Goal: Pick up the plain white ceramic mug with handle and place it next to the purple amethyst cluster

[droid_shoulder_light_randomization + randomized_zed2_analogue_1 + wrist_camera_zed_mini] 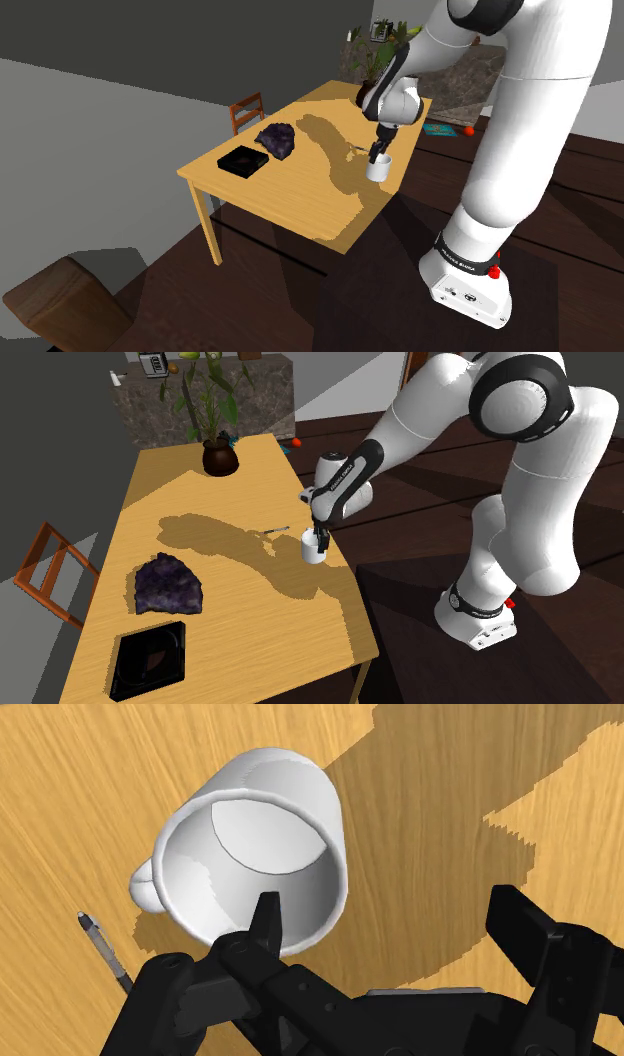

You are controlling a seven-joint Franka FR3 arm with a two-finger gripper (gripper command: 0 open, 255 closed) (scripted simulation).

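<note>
Spread pincer [388, 900] straddles the wall of the white mug [250, 854] near the edge of the surface [300, 205], one finger inside. A firm, square pinch before lifting should carry it steadily toward the amethyst cluster [277, 140], well apart.

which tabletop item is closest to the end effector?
The white mug: the end effector sits at its rim, while pen, purple crystal and black tray lie farther off.
</note>
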